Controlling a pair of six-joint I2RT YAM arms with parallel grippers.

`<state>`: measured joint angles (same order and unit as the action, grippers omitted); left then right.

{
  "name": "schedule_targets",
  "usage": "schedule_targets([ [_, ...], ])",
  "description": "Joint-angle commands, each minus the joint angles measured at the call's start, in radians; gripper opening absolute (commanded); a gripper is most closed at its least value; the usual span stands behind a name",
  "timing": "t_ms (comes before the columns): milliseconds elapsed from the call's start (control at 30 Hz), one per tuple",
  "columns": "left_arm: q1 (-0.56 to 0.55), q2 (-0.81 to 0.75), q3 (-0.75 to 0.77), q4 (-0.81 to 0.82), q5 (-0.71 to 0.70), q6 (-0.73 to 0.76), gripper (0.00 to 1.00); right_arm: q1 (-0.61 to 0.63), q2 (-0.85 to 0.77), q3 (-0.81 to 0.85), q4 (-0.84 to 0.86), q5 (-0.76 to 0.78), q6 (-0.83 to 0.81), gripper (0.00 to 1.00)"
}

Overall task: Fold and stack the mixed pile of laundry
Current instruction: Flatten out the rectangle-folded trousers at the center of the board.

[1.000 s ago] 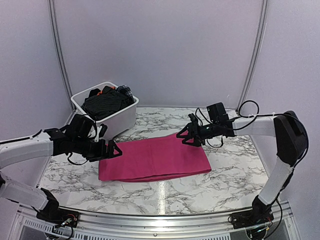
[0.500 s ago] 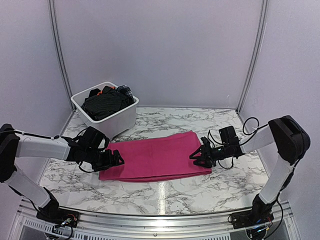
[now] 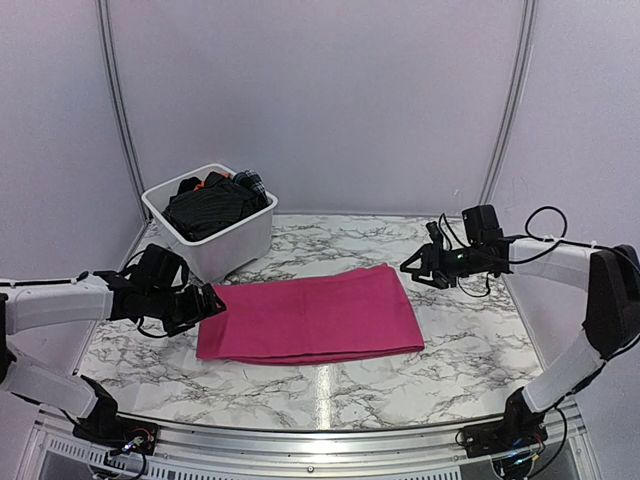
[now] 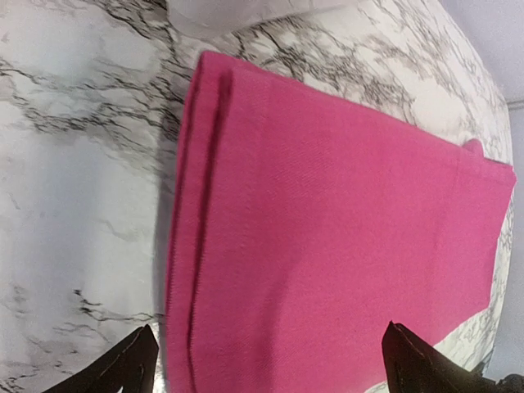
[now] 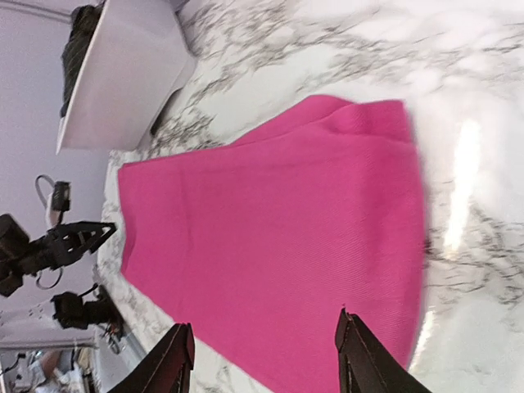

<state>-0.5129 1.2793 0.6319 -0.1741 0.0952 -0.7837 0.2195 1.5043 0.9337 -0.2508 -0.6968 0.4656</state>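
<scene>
"At your left gripper first: what did it hold?"

"Nothing. My left gripper (image 3: 212,300) hung with its jaws spread as wide as they go, empty, at the left short end of the large magenta-pink cloth (image 3: 310,315). That cloth lay folded flat in a rectangle in the middle of the white marble-patterned table (image 3: 380,385). My right gripper (image 3: 412,270) stood about half open, empty too, near the cloth's far right corner and apart from it."

"How would that cloth handle?"

"Soft and light, I judged, limp, and likely to slide on the smooth top. Its left edge showed stacked layers, so I'd pinch through all of them at the corners, one gripper each. Grabbing only the top layer could peel the fold open."

"And the rest of the pile?"

"Beyond the cloth's left end, in the white plastic tub (image 3: 240,235): a black thin-pinstriped shirt (image 3: 205,208) heaped on top, a bit of orange garment (image 3: 207,182), and a small dark plaid piece (image 3: 250,183) at the far rim. All crumpled and floppy; I'd take the shirt by a raised fold."
</scene>
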Motion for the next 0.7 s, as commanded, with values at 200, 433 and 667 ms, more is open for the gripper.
schedule_targets([
  [200,0.131,-0.034,-0.025,-0.07,0.071,0.047,0.99,-0.042,0.17,0.021,-0.178,0.08,-0.158,0.55],
  [433,0.15,0.012,-0.002,-0.07,0.095,0.077,0.99,-0.042,0.296,0.027,-0.148,-0.026,-0.17,0.51],
  [667,0.199,-0.002,0.015,-0.07,0.126,0.073,0.99,-0.045,0.326,0.031,-0.132,-0.087,-0.15,0.14],
])
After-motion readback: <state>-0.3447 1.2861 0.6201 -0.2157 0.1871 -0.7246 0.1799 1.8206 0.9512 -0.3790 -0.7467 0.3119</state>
